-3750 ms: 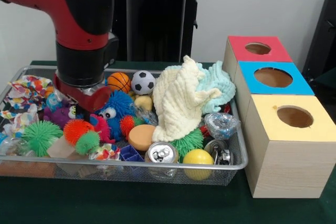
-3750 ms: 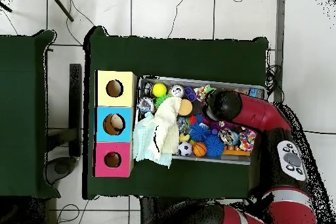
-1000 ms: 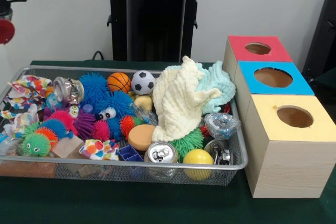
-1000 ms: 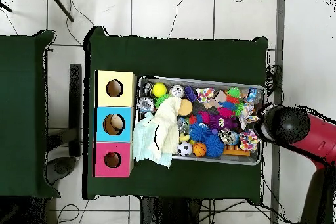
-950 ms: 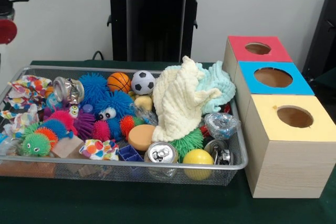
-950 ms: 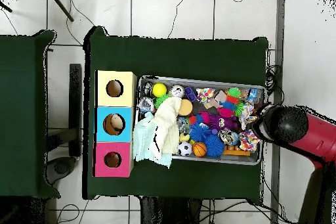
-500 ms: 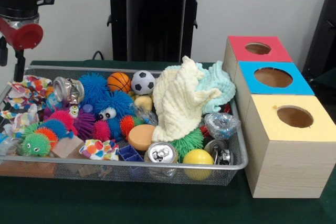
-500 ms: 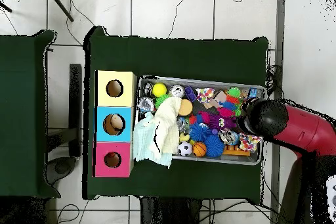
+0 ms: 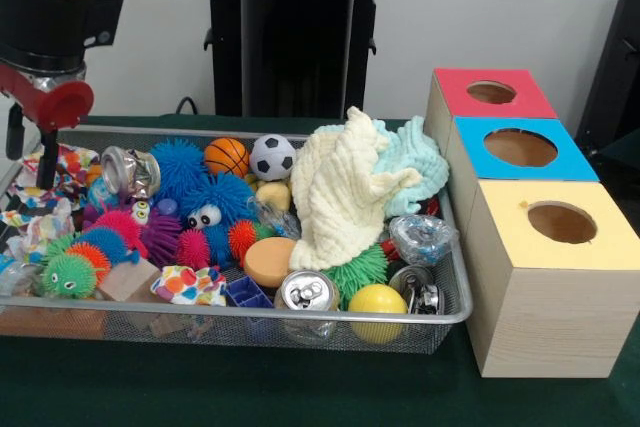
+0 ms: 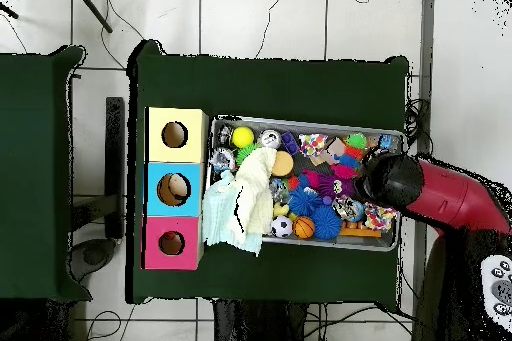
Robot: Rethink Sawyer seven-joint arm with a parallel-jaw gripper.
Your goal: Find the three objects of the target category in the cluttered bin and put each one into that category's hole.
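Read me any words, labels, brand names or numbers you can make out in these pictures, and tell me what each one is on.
None can be read.
Silver can in the wire bin: only its top shows, no print legible.
Red, blue and yellow boxes: plain, no lettering.
Crinkled wrappers: too blurred to read.
Overhead view: nothing legible.

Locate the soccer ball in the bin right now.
In the front view the soccer ball sits by the bin's far wall, between the basketball and the cream cloth.
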